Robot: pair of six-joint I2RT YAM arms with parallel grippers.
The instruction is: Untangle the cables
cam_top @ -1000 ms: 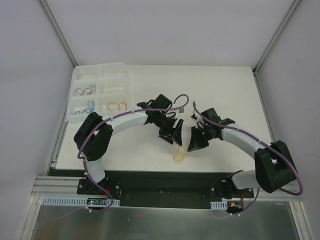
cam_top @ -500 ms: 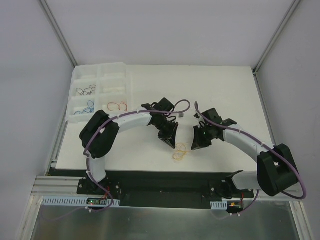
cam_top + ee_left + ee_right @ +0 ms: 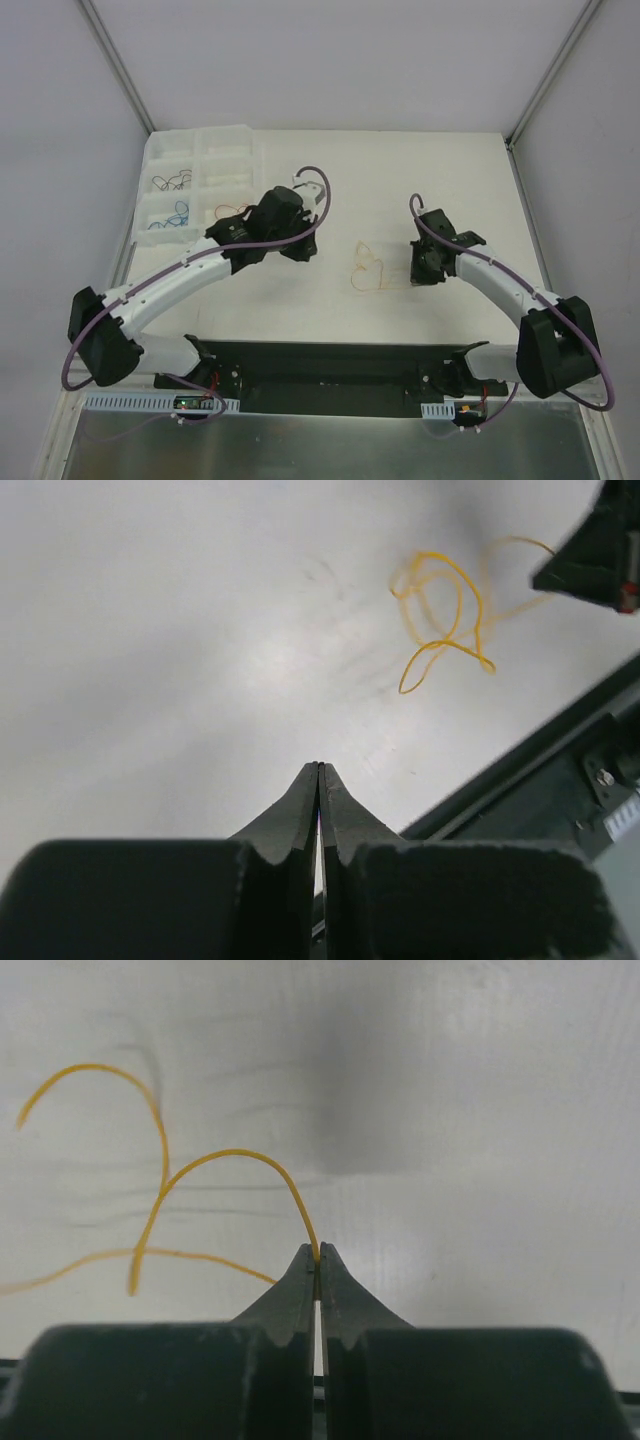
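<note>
Yellow cables (image 3: 240, 1152) — one end in right claw (image 3: 318, 1251)

Yellow cables (image 3: 368, 267): very thin strands, loosely looped over one another, lying on the table (image 3: 450, 180) about midway between its left and right edges. Strand count cannot be told. One end is pinched in the right gripper (image 3: 318, 1255); it arches away and crosses a second strand.

Tray (image 3: 225, 130), far left corner, separate compartments: dark coil (image 3: 172, 183), blue coil (image 3: 180, 212), red-orange coil (image 3: 235, 212).
</note>
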